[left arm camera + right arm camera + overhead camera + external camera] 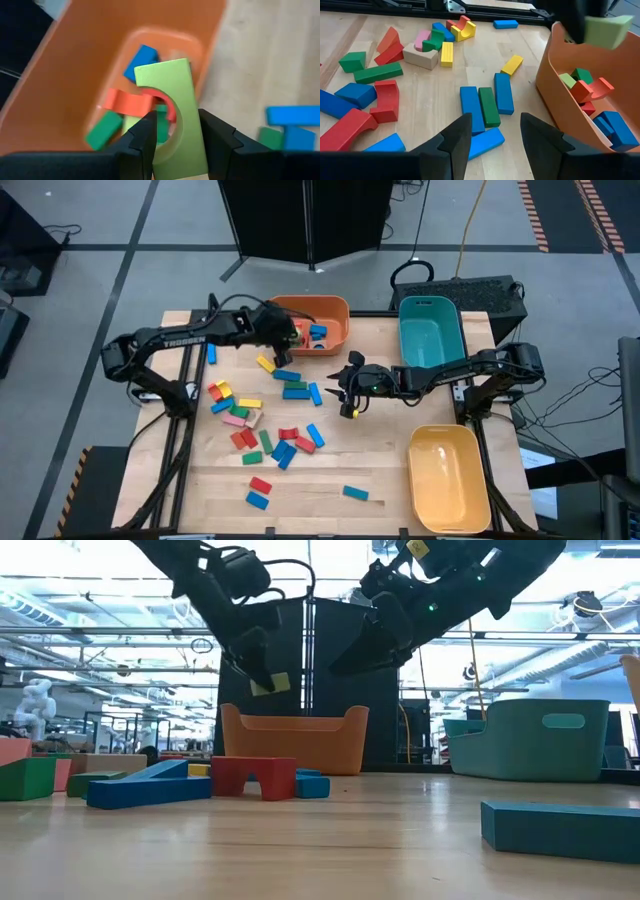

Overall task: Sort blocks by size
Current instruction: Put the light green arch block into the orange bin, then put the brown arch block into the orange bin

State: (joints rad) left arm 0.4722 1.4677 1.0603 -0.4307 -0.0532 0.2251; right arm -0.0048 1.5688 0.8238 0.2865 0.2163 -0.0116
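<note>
My left gripper (287, 332) hangs over the left end of the orange bin (335, 310), shut on a light green block with an arch cutout (172, 95). Red, blue and green blocks (131, 102) lie inside that bin. Many more blocks (262, 418) lie flat and scattered over the left half of the wooden table. My right gripper (348, 395) hovers open near the table's middle with nothing between its fingers (457, 137), pointing at a row of blue and green blocks (487, 105). My left gripper pinches the light green block by its two long sides (194, 131) between its two fingers, at the end with the arch cutout. The fingers slant down from the table's left and lie across the block. The block (270, 683) is lifted clear, above the bin's rim.
A teal bin (430, 330) stands at the far right and a yellow bin (450, 475) at the near right. A few blocks (258, 492) and a single blue one (355, 493) lie near the front edge.
</note>
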